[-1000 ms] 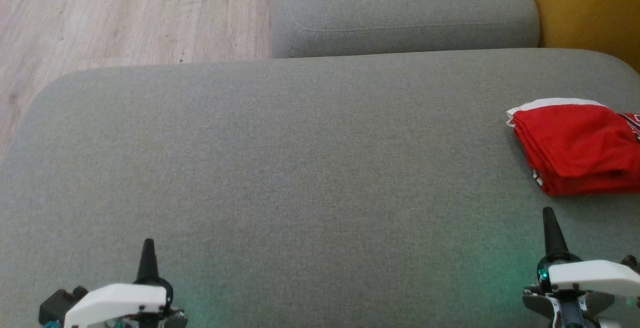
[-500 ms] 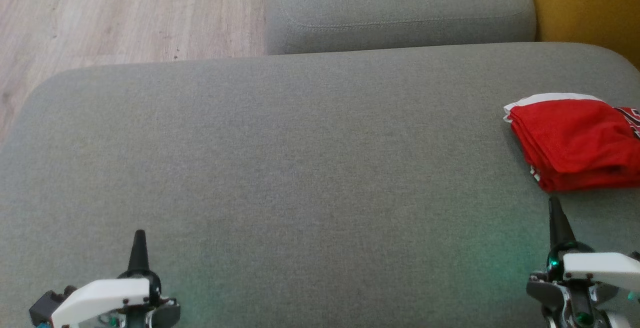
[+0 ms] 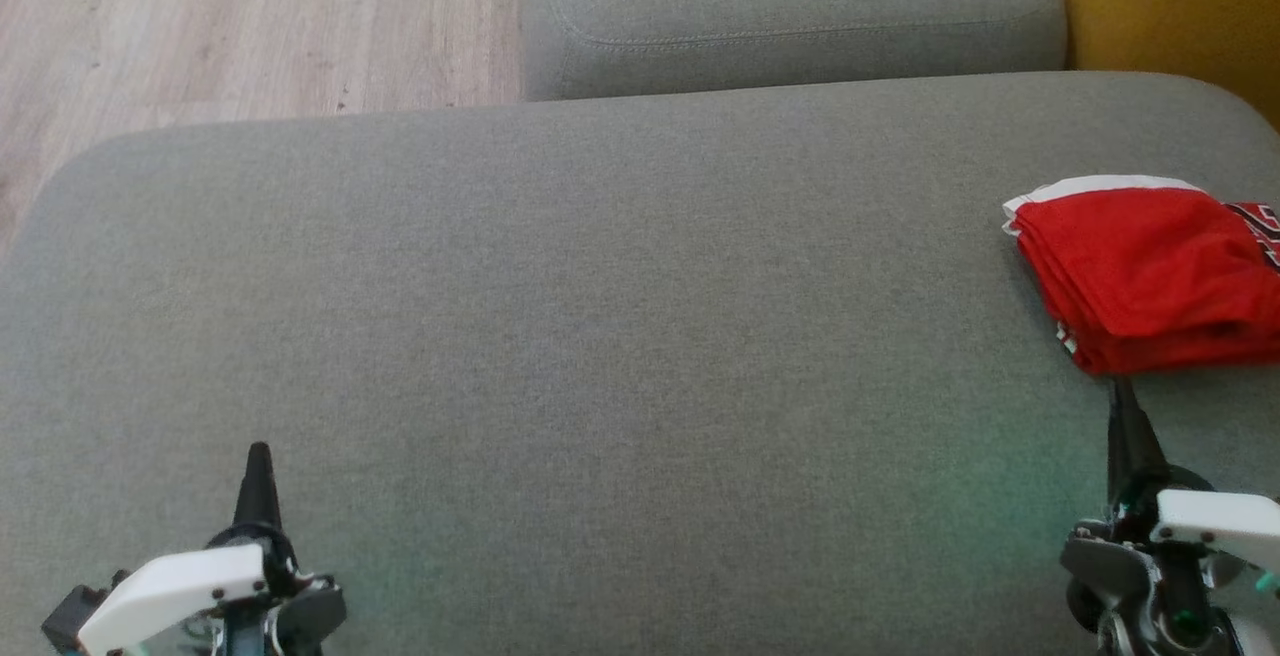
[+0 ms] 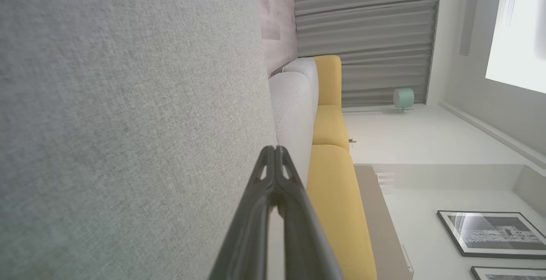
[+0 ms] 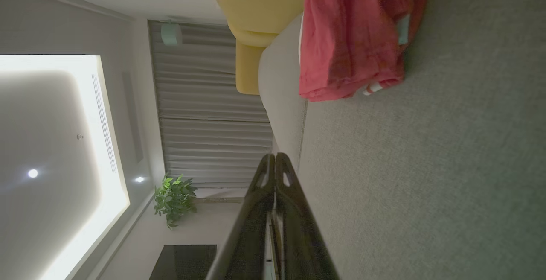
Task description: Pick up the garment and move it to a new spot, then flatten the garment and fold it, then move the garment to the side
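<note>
grey cushion (image 3: 600, 336) | folded red garment (image 3: 1150, 266), cut off at right edge | left gripper (image 3: 258, 456), right gripper (image 3: 1122, 398): both clenched, empty

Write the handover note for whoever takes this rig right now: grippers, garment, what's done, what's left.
Left gripper: shut, empty, over the near left of the grey cushion.
Right gripper: shut, empty, tip just short of the garment; the right wrist view shows them apart.
Garment: red with white trim, folded into a compact stack at the cushion's right side, partly cut off by the head view's right edge.
Done: fold and move aside, by the look of it.
Left: probably only a check that the stack is tidy.
</note>
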`<state>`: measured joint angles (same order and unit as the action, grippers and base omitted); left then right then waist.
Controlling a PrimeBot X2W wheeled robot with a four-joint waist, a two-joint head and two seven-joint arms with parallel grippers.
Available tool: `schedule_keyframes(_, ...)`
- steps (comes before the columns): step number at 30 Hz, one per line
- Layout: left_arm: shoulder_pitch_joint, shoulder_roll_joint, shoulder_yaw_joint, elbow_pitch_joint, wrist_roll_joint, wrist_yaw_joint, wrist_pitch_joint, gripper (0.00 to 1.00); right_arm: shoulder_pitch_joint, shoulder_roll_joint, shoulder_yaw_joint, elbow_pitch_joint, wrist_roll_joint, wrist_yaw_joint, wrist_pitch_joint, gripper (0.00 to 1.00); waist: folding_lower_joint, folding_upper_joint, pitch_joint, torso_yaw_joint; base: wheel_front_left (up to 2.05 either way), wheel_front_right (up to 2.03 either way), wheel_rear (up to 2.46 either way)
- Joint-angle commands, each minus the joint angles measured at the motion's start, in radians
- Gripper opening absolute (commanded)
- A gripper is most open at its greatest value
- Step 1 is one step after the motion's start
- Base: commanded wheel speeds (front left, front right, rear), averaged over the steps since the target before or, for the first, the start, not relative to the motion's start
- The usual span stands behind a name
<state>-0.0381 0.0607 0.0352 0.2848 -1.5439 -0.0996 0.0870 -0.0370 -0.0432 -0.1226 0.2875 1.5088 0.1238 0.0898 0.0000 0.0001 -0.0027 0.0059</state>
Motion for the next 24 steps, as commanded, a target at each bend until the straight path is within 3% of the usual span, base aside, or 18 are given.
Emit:
schedule_keyframes(1, -0.062, 0.003, 0.045, -0.036, -0.021, -0.014, 0.007, 0.00, -0.060, -0.007, 0.015, -0.040, 0.030, 0.007, 0.011, 0.00, 0.0000, -0.0001, 0.001, -0.001, 0.00, 0.00, 0.00)
schedule_keyframes(7, -0.070, -0.007, 0.075, -0.039, -0.066, -0.031, 0.023, 0.00, -0.071, -0.007, 0.009, -0.043, 0.098, 0.007, 0.023, 0.00, 0.0000, -0.0001, 0.006, -0.006, 0.00, 0.00, 0.00)
schedule_keyframes(24, -0.070, -0.008, 0.076, -0.039, -0.067, -0.031, 0.024, 0.00, -0.071, -0.007, 0.009, -0.043, 0.100, 0.007, 0.023, 0.00, 0.0000, -0.0001, 0.006, -0.006, 0.00, 0.00, 0.00)
